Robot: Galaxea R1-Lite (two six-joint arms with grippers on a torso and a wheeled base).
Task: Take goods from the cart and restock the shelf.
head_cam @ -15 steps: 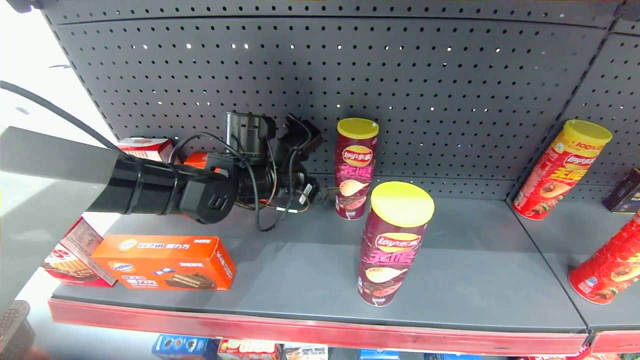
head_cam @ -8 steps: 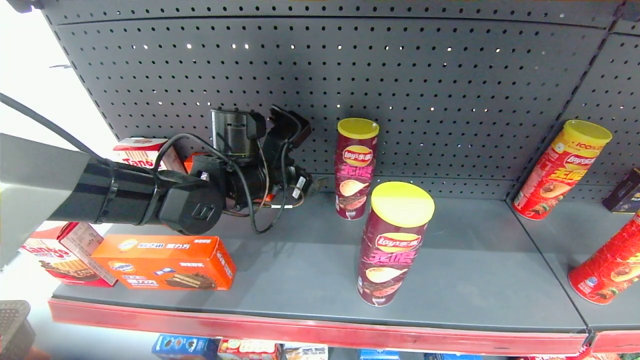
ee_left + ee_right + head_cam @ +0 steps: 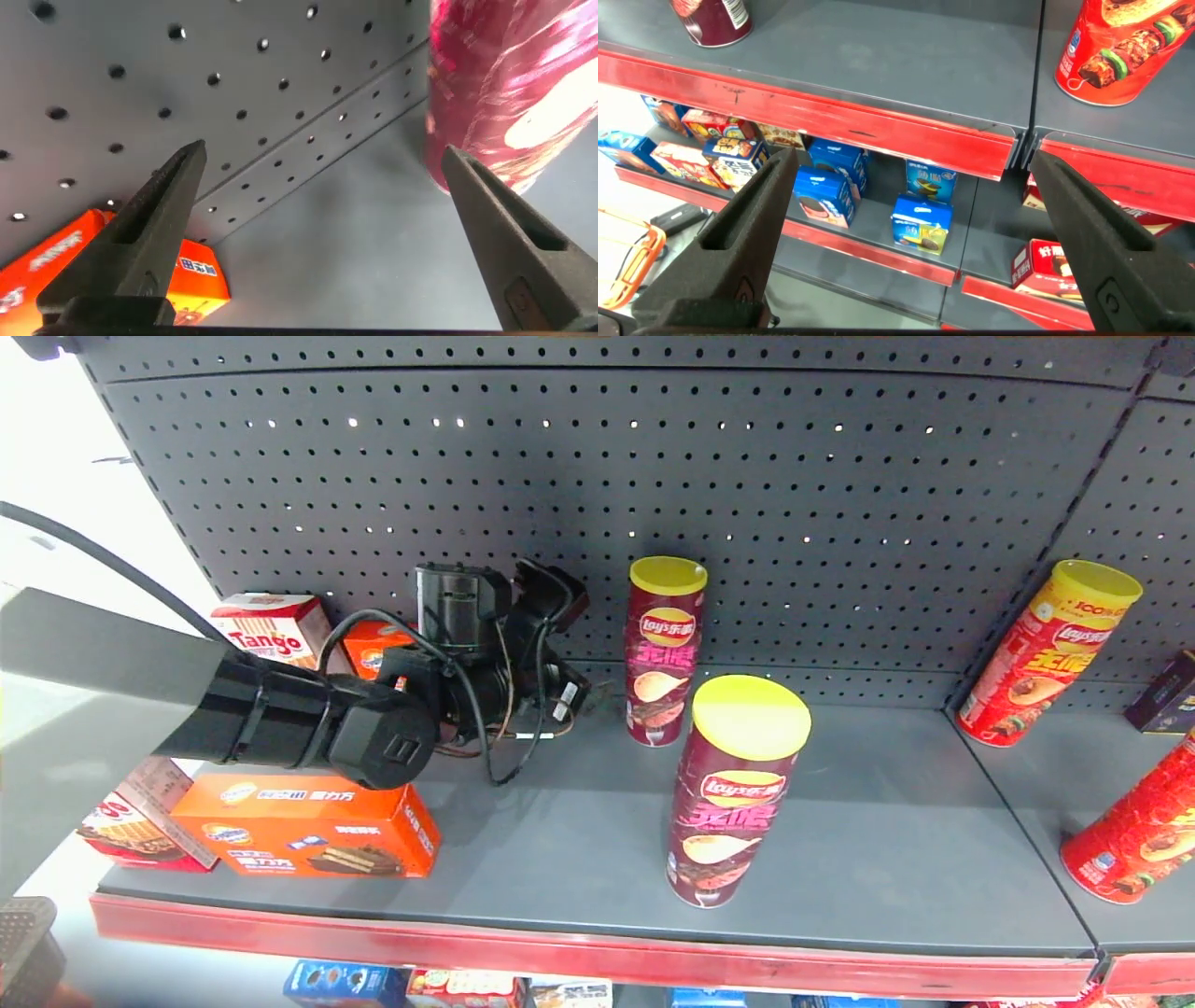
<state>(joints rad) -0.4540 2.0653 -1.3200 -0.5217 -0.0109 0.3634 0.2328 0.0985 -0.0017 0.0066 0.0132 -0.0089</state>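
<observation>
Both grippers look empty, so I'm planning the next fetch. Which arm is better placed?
Likely right: the right gripper hangs open, low before the red shelf edge; the left gripper, also open, sits deep on the shelf beside the rear purple can.

Grey shelf (image 3: pixel 579 831) — two maroon cans (image 3: pixel 733 793) upright, orange box (image 3: pixel 308 826) flat, possibly wafer box (image 3: pixel 271 625) behind

Adds up to two maroon chip cans (image 3: pixel 665 649) (image 3: pixel 738 789), two red chip cans (image 3: pixel 1050 649) (image 3: pixel 1134 835), two orange boxes (image 3: pixel 303 826) (image 3: pixel 372 639), two red-and-white boxes (image 3: pixel 271 625) (image 3: pixel 107 835) and one dark box (image 3: pixel 1162 691). Lower down, at least four blue boxes (image 3: pixel 827 194).
</observation>
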